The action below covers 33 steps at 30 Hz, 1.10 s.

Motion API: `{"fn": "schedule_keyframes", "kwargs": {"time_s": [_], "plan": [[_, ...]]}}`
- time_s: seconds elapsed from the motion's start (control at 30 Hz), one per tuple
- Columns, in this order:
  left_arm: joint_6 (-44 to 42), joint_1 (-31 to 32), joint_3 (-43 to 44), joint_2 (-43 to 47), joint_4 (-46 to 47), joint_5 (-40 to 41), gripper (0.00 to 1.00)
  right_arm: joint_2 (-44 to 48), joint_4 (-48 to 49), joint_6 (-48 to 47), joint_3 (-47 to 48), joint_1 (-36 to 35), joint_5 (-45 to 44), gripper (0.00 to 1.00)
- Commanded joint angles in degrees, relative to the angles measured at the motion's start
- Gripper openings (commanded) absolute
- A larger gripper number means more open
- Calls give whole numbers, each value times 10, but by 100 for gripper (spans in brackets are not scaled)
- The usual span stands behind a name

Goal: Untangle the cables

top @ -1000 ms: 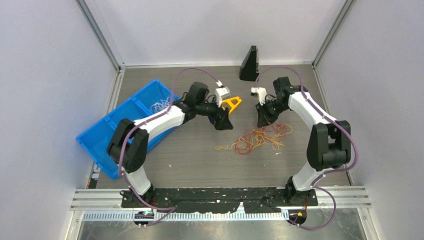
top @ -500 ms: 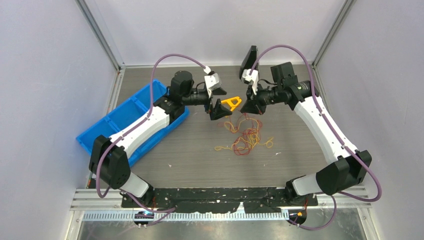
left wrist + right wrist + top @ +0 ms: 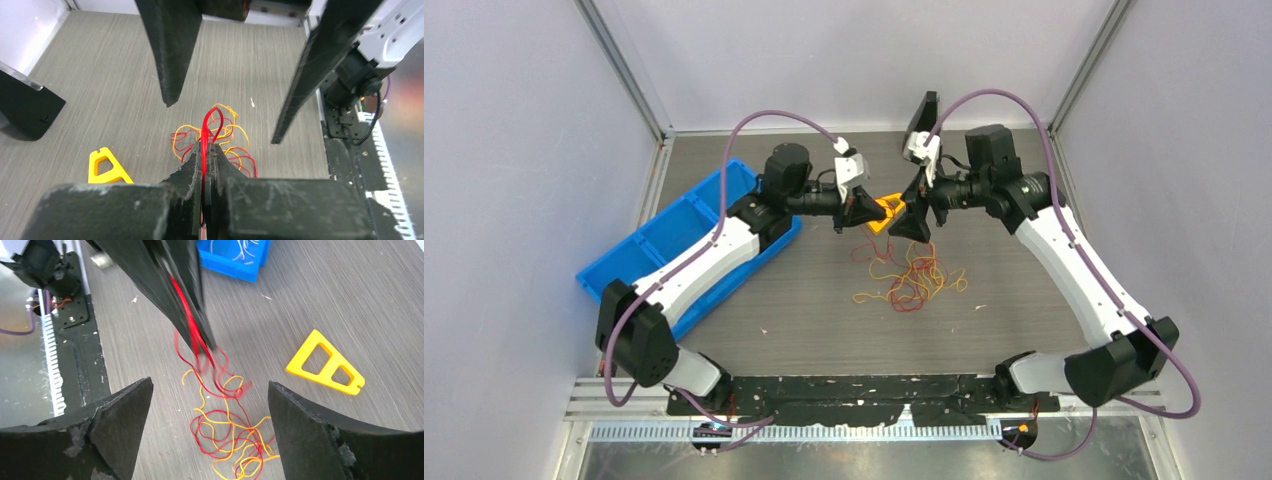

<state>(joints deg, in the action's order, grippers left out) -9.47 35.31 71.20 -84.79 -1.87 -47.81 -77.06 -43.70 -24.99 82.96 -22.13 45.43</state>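
Here, pale walls point(image 3: 844, 60) enclose a grey wood-grain table point(image 3: 804, 300) — cables point(image 3: 909, 280) heaped centrally.

Grey wood-grain tabletop point(image 3: 804, 310), plain white walls point(image 3: 514, 150) w/ alu corner posts point(image 3: 624, 70).

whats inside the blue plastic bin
Thin white cables lie in one compartment of the blue plastic bin. From above, the white left arm covers much of the bin, so its other contents are hidden.
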Motion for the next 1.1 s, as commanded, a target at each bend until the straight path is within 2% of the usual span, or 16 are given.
{"fn": "schedule_keyframes", "kwargs": {"time_s": [0.0, 0.17, 0.3, 0.4, 0.43, 0.47, 0.5, 0.57, 0.67, 0.87, 1.07], "plan": [[76, -15, 28, 56, 37, -20, 0, 63, 142, 72, -109, 20, -25, 93], [173, -37, 51, 49, 77, -15, 0, 100, 410, 184, -281, 8, -49, 97], [246, -55, 72, 47, 103, -20, 0, 65, 516, 214, -344, -25, -135, 97], [273, -63, 97, 56, 112, -22, 0, 19, 573, 209, -370, -29, -154, 90], [281, -65, 106, 59, 112, -23, 0, -11, 581, 205, -370, -29, -152, 83], [287, -68, 115, 63, 112, -24, 0, -28, 579, 199, -366, -29, -153, 79], [291, -72, 124, 67, 111, -24, 0, -57, 568, 195, -358, -29, -156, 69], [299, -84, 143, 76, 110, -16, 0, -91, 537, 167, -350, -21, -158, 55], [329, -116, 181, 82, 114, -5, 0, -117, 524, 178, -359, -2, -135, 39], [366, -179, 295, 87, 99, 0, 0, -183, 432, 203, -314, 4, -135, 31], [381, -248, 364, 102, 62, 41, 0, -225, 348, 216, -266, 3, -135, 31]]}}
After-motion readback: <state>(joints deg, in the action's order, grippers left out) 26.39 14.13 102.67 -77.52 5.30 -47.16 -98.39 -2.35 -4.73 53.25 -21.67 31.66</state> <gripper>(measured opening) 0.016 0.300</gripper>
